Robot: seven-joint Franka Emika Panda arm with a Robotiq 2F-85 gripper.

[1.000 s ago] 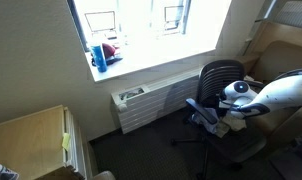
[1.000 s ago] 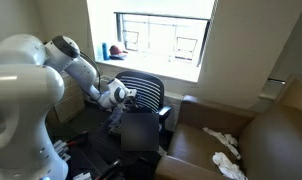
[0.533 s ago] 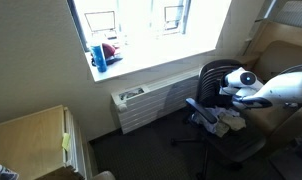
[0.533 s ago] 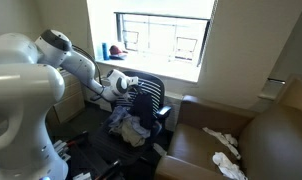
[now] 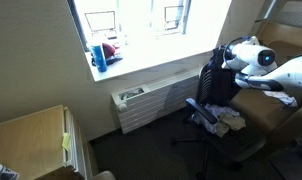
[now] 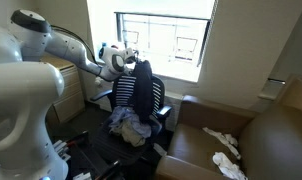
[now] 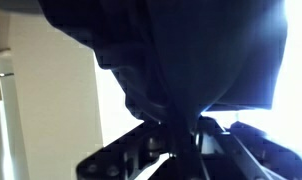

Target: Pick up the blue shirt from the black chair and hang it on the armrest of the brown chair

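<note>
Blown-out window (image 6: pixel 163 42) glare backlights a dim, soft, blurry room.

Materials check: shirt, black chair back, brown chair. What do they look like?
Shirt: soft dark blue cloth, matte; it hangs in limp folds from the gripper. Black chair: back looks like ribbed mesh or plastic, pale stripes across it; cannot tell which. Brown chair: smooth, slight sheen, probably leather or vinyl.

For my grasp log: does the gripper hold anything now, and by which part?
Yes: the gripper holds the blue shirt, pinched at the top of the cloth; the rest hangs down over the black chair.
</note>
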